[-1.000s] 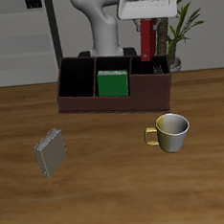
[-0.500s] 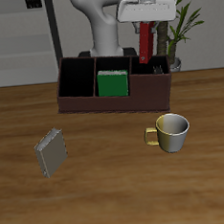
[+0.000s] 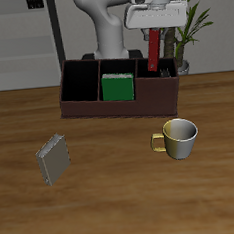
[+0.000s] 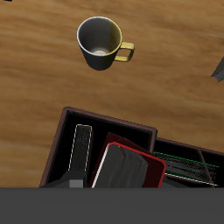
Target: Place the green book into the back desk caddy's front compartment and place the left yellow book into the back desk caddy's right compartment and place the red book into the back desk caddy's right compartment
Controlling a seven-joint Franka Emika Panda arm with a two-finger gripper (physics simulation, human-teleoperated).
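Glossy mug (image 3: 178, 137), wood-grain table (image 3: 116, 199)

We see white glossy arm (image 3: 109, 24), thick rounded segments, grey shading at joints. Boxy white hand (image 3: 155, 11) with dark slots; fingers appear dark, hard to tell.

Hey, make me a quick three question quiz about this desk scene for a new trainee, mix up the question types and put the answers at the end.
1. True or false: the bright green hardcover book already stands in the middle section of the long dark maroon-brown desk caddy.
2. Multiple choice: what does the gripper hold above the caddy's end section nearest the potted plant? A) a grey-tan book B) the slim dark red hardcover book C) a mug
3. Fill in: the olive metal mug stands on the wooden table with its handle pointing toward the ____ book standing upright.

Key: 1 true; 2 B; 3 grey-tan
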